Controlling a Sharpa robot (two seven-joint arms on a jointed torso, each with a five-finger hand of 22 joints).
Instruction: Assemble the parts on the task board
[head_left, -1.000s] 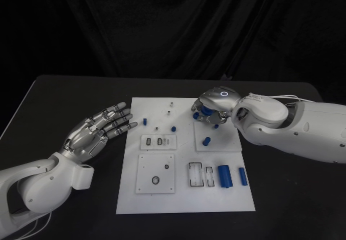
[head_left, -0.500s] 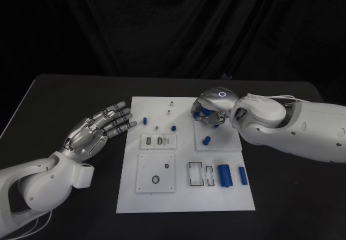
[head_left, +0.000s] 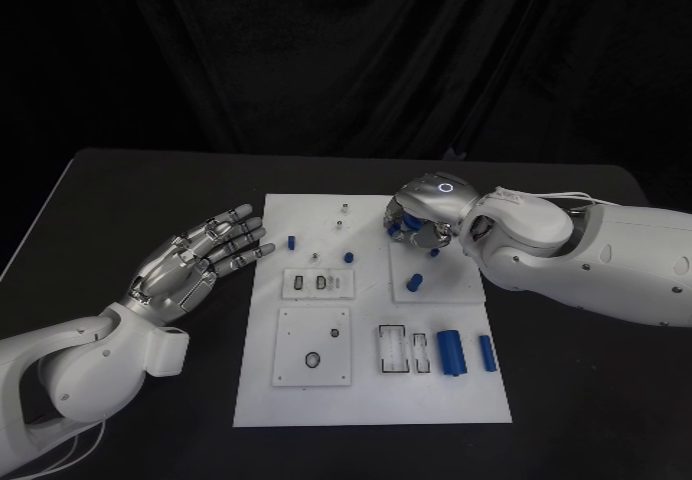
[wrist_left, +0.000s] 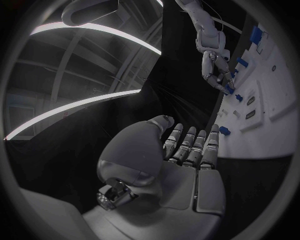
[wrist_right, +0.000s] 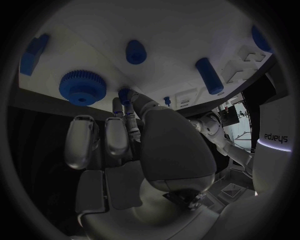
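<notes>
Right hand (head_left: 421, 222) is bent down over the white board (head_left: 369, 400) at about one o'clock, fingers pinching a small blue peg (wrist_right: 124, 93) beside a blue gear (wrist_right: 82, 87). Left hand (head_left: 195, 262) hovers spread at nine o'clock, holding nothing.

The task board (head_left: 368, 400) looks like smooth matt white plastic on a matt black table (head_left: 130, 190), the blue gear (wrist_right: 82, 87) seems matt plastic, and the left hand (head_left: 195, 262) shines like brushed silver metal.
</notes>
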